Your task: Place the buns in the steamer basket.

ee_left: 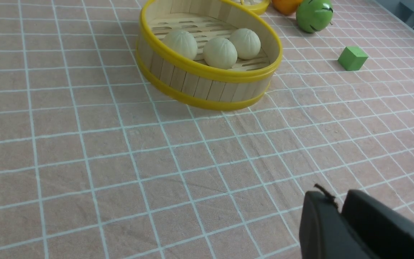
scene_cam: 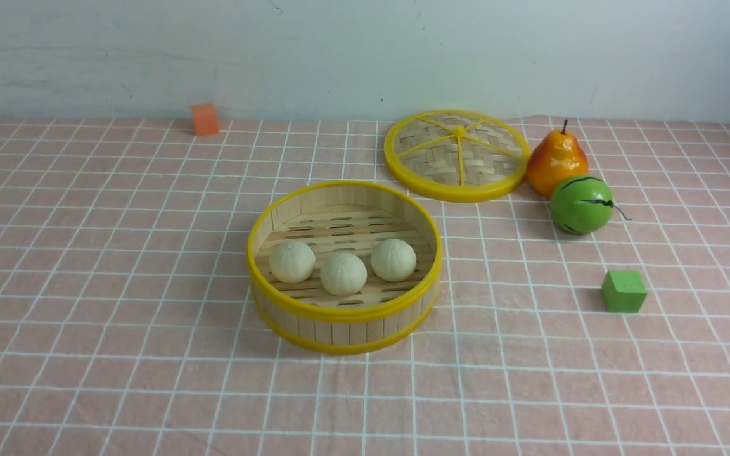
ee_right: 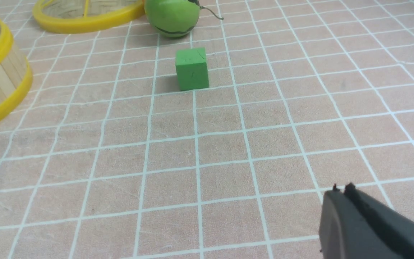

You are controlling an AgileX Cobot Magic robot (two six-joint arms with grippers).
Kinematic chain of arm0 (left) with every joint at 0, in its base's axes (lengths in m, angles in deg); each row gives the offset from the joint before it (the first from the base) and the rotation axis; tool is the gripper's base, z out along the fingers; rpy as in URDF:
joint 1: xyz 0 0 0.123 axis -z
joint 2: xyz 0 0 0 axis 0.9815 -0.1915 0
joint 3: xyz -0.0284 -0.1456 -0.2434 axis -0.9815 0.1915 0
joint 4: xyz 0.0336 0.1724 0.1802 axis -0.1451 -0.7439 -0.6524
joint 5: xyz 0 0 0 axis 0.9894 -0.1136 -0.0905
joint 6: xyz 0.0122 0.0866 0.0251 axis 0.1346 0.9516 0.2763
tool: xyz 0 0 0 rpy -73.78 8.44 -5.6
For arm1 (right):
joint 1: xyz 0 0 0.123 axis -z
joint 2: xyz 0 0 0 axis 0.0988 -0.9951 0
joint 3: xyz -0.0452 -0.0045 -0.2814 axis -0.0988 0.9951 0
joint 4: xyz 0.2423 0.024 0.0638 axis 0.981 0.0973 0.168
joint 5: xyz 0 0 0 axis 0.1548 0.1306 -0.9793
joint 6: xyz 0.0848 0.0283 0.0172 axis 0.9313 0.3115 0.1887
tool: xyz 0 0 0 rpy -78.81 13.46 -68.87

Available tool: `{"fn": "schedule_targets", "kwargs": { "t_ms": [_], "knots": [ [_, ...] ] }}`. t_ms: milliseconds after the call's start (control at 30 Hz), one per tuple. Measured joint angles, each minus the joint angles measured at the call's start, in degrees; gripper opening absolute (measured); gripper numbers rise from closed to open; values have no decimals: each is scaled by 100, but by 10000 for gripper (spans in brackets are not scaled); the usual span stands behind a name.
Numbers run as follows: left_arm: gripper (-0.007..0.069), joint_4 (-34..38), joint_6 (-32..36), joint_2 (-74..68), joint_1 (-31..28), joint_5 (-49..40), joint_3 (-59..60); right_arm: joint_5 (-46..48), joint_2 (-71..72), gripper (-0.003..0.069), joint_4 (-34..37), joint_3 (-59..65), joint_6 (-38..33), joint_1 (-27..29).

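Buns [scene_cam: 342,273], all three, sit in a row on the slatted floor of the steamer basket [scene_cam: 344,311], toward its near wall, so I judge the loading done and nothing left to carry. My left claw [ee_left: 338,208] hangs high over bare checked cloth, well short of the basket, its two black fingers nearly together with only a thin slot between them, holding nothing. My right claw [ee_right: 340,192] is pressed closed and empty, well short of the green cube [ee_right: 192,69]. Room is generous on my side of the basket (the lid [scene_cam: 458,156], pear [scene_cam: 556,160] and green striped fruit [scene_cam: 582,204] crowd only the far right).
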Motion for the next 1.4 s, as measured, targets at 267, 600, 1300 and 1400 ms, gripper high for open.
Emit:
{"fn": "schedule_targets", "kwargs": {
  "t_ms": [267,600,1300,1400],
  "knots": [
    [91,-22,0,0,0,121,82,0,0,0,0,0,0,0],
    [-14,-573,-36,0,-39,2236,524,0,0,9,0,0,-5,0],
    [-13,-575,-23,463,-3062,3331,2572,0,5,33,0,0,-5,0],
    [-13,-576,-23,463,-3072,2738,2584,0,5,36,0,0,-5,0]
  ]
}}
